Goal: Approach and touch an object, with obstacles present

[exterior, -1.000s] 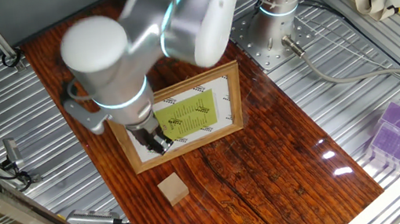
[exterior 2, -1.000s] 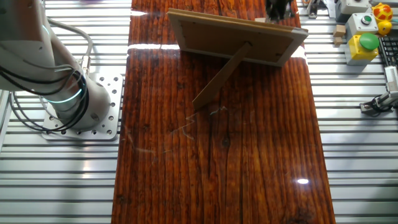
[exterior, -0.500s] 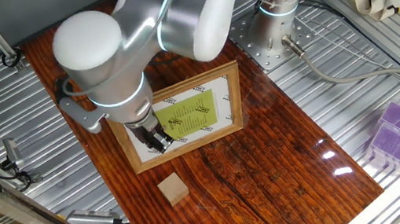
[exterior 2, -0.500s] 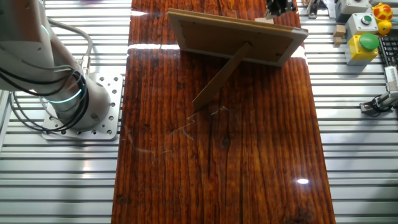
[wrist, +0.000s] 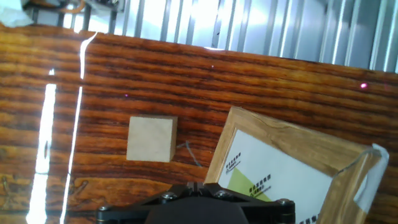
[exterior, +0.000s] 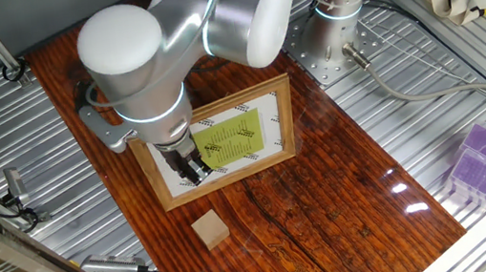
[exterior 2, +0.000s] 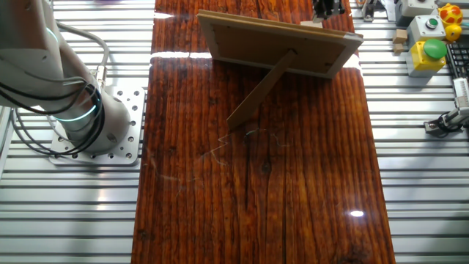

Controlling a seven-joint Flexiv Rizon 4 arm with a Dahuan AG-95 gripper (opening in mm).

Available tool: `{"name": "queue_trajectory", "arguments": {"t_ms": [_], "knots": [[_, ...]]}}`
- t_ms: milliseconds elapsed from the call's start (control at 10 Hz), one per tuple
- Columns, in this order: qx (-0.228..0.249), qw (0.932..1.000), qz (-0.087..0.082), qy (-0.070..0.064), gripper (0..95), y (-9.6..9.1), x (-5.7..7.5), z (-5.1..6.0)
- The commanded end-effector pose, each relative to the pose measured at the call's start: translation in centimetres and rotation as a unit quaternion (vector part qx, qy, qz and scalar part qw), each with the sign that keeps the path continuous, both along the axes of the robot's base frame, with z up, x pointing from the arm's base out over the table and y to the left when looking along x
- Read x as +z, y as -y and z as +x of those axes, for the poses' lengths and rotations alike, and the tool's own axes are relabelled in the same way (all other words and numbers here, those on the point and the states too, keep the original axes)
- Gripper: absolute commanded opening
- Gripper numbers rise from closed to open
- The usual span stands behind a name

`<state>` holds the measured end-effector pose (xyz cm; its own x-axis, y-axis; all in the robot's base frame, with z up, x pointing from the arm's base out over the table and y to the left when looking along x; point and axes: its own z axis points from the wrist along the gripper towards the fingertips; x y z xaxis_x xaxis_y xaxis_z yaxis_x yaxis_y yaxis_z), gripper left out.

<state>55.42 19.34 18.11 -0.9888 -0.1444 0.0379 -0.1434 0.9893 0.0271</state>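
The small tan wooden cube (exterior: 210,229) lies on the dark wood board, in front of the picture frame's near left corner. In the hand view the cube (wrist: 151,139) lies left of the frame's corner (wrist: 292,155). The picture frame (exterior: 285,120), with white mat and yellow-green sheet, stands propped on its rear strut; the other fixed view shows its back (exterior 2: 278,44). My gripper (exterior: 192,171) hangs over the frame's lower left part, above and behind the cube, fingers together and empty. It shows at the top edge of the other fixed view (exterior 2: 327,7).
Purple ridged boxes (exterior: 484,163) sit at the right table edge. The arm's base (exterior: 335,30) and a grey cable stand behind the frame. Tools lie on the metal slats at left (exterior: 17,203). A yellow button box (exterior 2: 429,53) sits beside the board.
The arm's big joint has swung slightly to the right and up. The gripper has stayed almost in place over the frame's lower left part. Cube and frame have not moved.
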Motion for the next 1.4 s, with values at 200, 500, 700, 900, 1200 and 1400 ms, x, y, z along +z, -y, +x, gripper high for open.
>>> {"name": "queue_trajectory", "arguments": {"t_ms": [200,500,700,900,1200,1400], "knots": [[-0.013,0.9998,0.001,0.012,0.0,-0.1,-0.1,0.1],[0.017,0.9998,-0.001,0.011,0.0,-0.1,-0.1,0.1],[0.053,0.9986,-0.003,-0.002,0.0,2.0,3.9,0.0],[0.081,0.9967,-0.004,-0.007,0.0,4.6,7.6,-0.2],[0.109,0.9936,-0.006,-0.029,0.0,7.7,10.6,-0.8],[0.124,0.9916,-0.009,-0.035,0.0,9.4,11.3,-1.6]]}}
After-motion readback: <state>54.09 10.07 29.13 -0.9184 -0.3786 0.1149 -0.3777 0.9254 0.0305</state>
